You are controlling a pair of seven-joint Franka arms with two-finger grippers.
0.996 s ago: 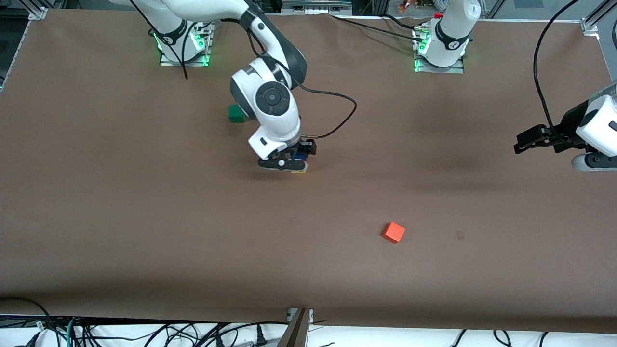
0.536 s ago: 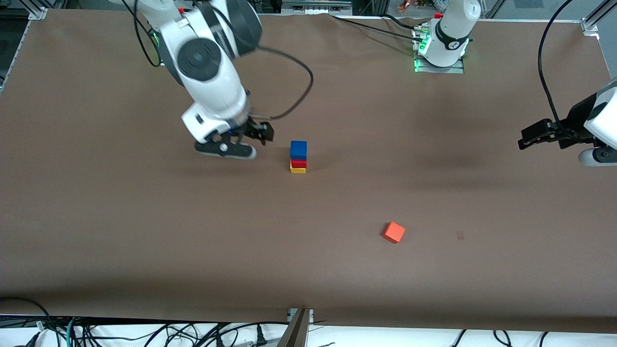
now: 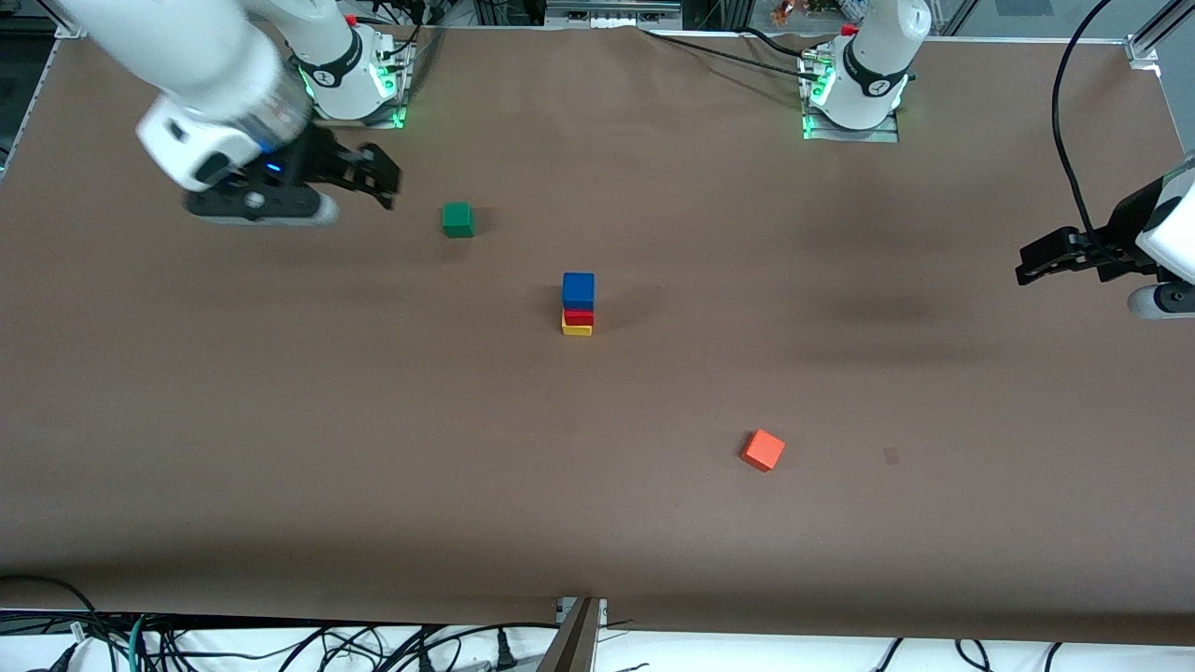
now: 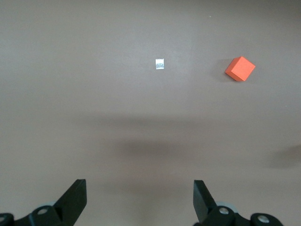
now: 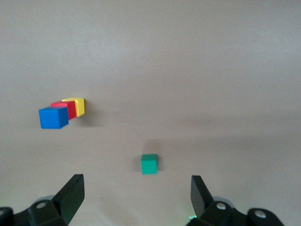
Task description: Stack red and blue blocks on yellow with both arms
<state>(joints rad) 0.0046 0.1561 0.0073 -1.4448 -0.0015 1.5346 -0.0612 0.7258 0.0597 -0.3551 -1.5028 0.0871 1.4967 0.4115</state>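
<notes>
The blue block (image 3: 578, 288) topped red (image 3: 579, 316) on yellow (image 3: 577, 329) mid-table; the right tool (image 3: 359, 177) hung open and empty near the right arm's edge; the left tool (image 3: 1041, 262), also spread empty, waited over the left arm's edge.

The left pincer (image 4: 139, 200), fingers spread, hangs over brown table (image 4: 94, 70) near an orange-red cube (image 4: 240, 68).

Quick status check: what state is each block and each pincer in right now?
Blue block: top of the stack, on the red one.
Red block: middle, on the yellow one.
Yellow block: bottom, on the table.
Green block: loose on the table.
Orange block: loose on the table.
Right pincer: open, empty, high above the table.
Left pincer: open, empty, waiting at its end.
</notes>
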